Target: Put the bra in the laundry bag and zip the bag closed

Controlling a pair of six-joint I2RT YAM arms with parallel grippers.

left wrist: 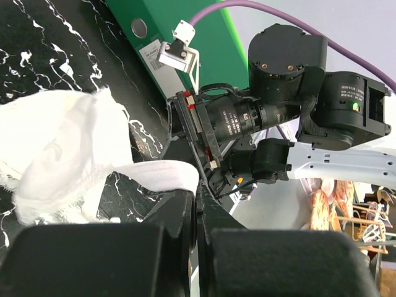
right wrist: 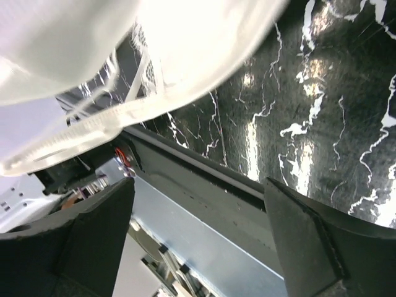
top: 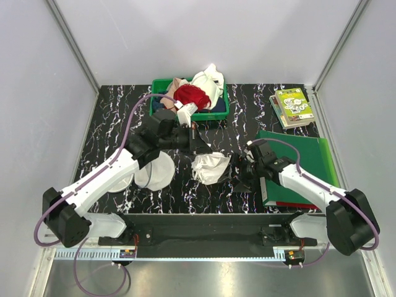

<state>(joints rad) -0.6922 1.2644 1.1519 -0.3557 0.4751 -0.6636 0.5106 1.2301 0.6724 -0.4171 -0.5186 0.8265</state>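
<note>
White bra (left wrist: 55, 154) strap pinched in left tool (left wrist: 197, 201): wrist view only.

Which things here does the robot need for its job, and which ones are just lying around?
For the job:
- bra
- laundry bag

Just lying about:
- green bin
- clothes in the bin
- green folder
- book

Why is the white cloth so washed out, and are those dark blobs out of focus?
Right wrist view: the bra, close to the lens, is overexposed; light glares off the table. Left wrist view: the left gripper's fingers are dark and blurred. Top view: even, sharp.
</note>
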